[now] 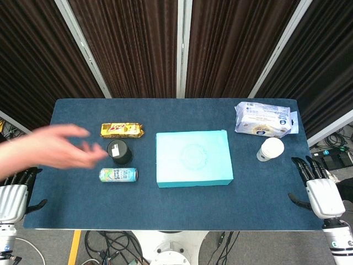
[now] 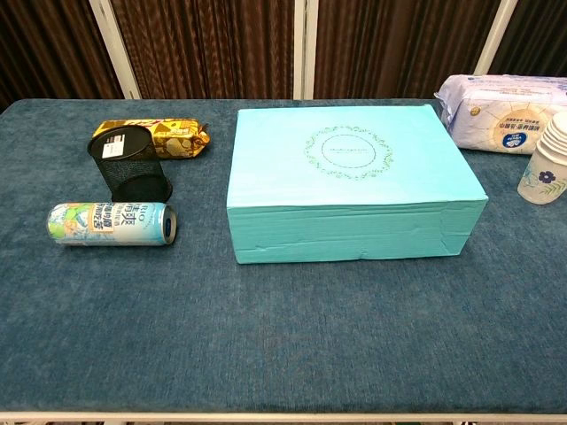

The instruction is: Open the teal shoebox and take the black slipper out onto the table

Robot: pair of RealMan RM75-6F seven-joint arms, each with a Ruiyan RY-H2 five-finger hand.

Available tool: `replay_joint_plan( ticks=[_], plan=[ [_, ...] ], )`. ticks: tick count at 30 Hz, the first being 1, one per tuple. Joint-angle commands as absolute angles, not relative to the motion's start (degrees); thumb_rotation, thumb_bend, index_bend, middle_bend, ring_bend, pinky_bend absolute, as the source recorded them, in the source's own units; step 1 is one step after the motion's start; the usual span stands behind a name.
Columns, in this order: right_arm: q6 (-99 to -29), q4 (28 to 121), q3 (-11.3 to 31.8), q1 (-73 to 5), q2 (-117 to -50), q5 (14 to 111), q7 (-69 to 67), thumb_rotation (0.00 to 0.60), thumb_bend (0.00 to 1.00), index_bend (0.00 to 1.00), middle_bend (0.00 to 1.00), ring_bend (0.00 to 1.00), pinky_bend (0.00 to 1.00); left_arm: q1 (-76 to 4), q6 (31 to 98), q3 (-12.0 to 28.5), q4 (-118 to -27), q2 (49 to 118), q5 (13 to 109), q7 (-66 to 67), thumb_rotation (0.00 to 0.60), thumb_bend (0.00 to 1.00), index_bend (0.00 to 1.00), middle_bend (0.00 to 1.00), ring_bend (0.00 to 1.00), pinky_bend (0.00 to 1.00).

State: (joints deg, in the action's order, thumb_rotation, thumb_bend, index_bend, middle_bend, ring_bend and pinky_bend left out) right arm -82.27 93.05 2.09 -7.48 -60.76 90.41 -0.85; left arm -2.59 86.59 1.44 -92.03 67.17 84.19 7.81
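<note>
Shoebox sits lid-on at centre of the table, long side toward the robot, so both arms can reach it w/ equal ease. Slipper not visible; presumably inside the box, can't confirm.

Left hand and right hand rest off the near corners of the table, well apart from the box. Fingers spread, holding nothing. Looks like a parked start pose, task not begun.

A person's hand reaches in over the left side, blurred, near the black cup. Prob. arranging clutter; can't tell if it touches anything.

Other items ring the box w/o touching it: snack bar behind the cup, can lying on its side just in front, tissue pack far right, paper cups near it. Box edges are free on all sides, so lid can lift straight up.
</note>
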Motion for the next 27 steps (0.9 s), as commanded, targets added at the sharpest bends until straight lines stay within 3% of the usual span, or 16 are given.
replay_joint_plan(
  ticks=[1, 9, 14, 20, 27],
  plan=[
    [-81.86, 92.96, 2.14, -7.7, -60.87, 90.16, -0.9, 0.6, 0.1, 0.02, 0.1, 0.0, 0.1, -2.69, 86.41, 1.47, -92.15, 67.2, 84.12, 8.03, 0.6, 0.0, 0.22, 0.2, 0.1, 0.11],
    [-78.94, 92.23, 2.75, -10.22, -61.0, 90.56, -1.09, 0.6, 0.1, 0.02, 0.1, 0.0, 0.1, -2.44, 87.08, 1.54, -92.21, 67.1, 84.55, 7.92, 0.6, 0.0, 0.22, 0.2, 0.1, 0.11],
    [-71.86, 90.56, 4.66, -15.97, -62.15, 89.98, -0.16, 0.6, 0.1, 0.02, 0.08, 0.0, 0.1, -2.31, 87.44, 1.59, -92.32, 66.96, 84.83, 7.72, 0.6, 0.0, 0.22, 0.2, 0.1, 0.11],
    [-61.14, 85.38, 7.05, -25.12, -68.44, 88.62, 1.88, 0.6, 0.1, 0.01, 0.02, 0.0, 0.01, -1.71, 87.98, 1.34, -92.81, 66.37, 84.87, 7.63, 0.6, 0.0, 0.22, 0.2, 0.1, 0.11],
    [-55.84, 76.91, 7.19, -31.24, -76.97, 88.81, 5.12, 0.6, 0.1, 0.0, 0.0, 0.0, 0.0, -1.04, 88.24, 1.13, -92.79, 65.82, 84.45, 7.34, 0.6, 0.0, 0.22, 0.2, 0.1, 0.11]
  ],
)
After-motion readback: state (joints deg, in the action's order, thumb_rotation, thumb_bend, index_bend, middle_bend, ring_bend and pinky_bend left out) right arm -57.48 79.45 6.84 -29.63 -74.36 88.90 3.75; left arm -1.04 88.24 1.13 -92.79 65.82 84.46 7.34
